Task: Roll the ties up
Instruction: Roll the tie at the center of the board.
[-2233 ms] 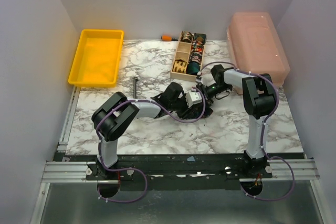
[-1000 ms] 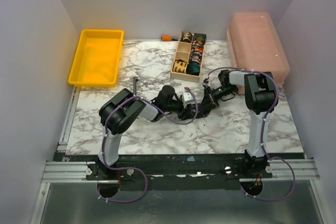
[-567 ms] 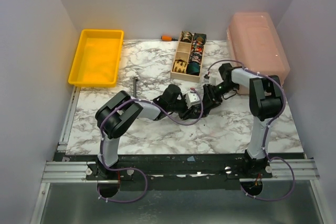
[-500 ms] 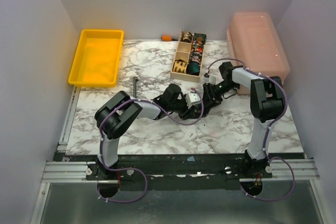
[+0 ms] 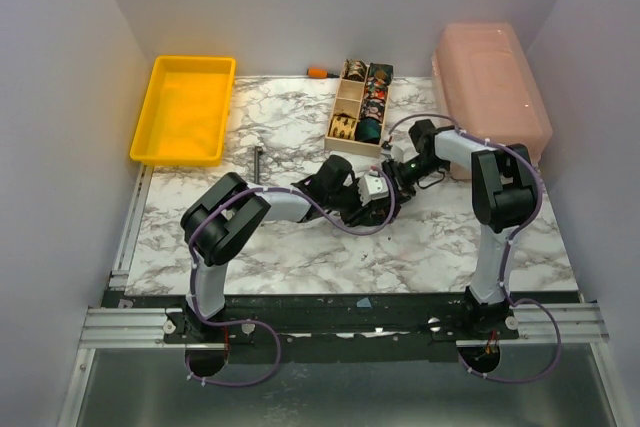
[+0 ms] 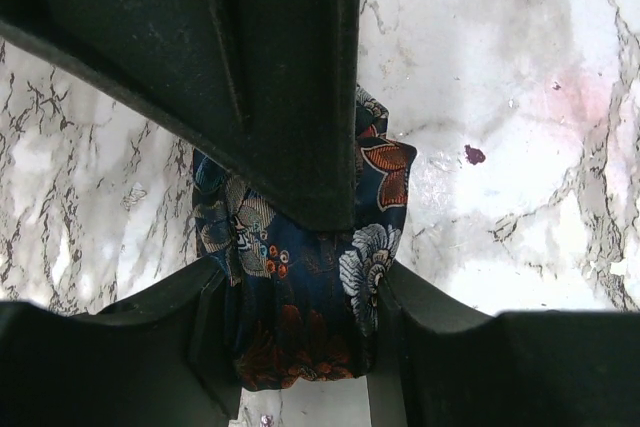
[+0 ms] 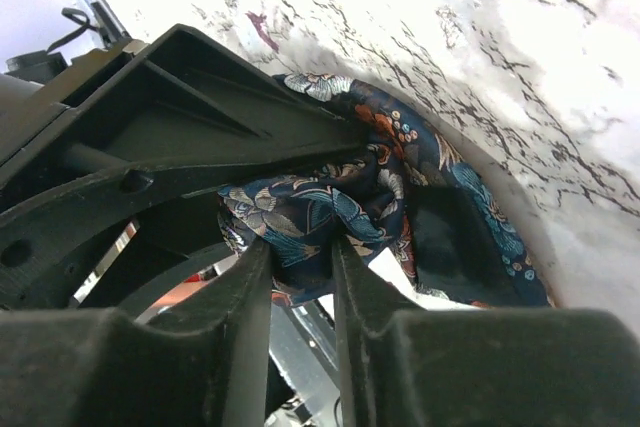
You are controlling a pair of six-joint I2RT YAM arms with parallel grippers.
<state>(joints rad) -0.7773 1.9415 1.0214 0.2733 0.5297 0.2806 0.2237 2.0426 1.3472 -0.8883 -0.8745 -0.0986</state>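
A dark navy tie with a multicoloured floral print point(image 6: 300, 277) is bunched at the table's centre between my two grippers. In the top view it is almost hidden under them. My left gripper point(image 6: 300, 352) is shut on its folded bundle, one finger point(image 6: 205, 332) on each side; it is right of centre in the top view point(image 5: 374, 197). My right gripper point(image 7: 300, 257) is shut on a fold of the same tie point(image 7: 400, 177) and meets the left gripper nose to nose point(image 5: 393, 178).
A wooden compartment box point(image 5: 348, 99) holding several rolled ties stands just behind the grippers. A yellow tray point(image 5: 185, 107) is at the back left and a pink lidded bin point(image 5: 488, 87) at the back right. A dark T-shaped tool point(image 5: 258, 165) lies left of centre.
Both grippers have stayed together on the tie at the centre. The right forearm has swung back and forth, and the left wrist has turned and shifted slightly.
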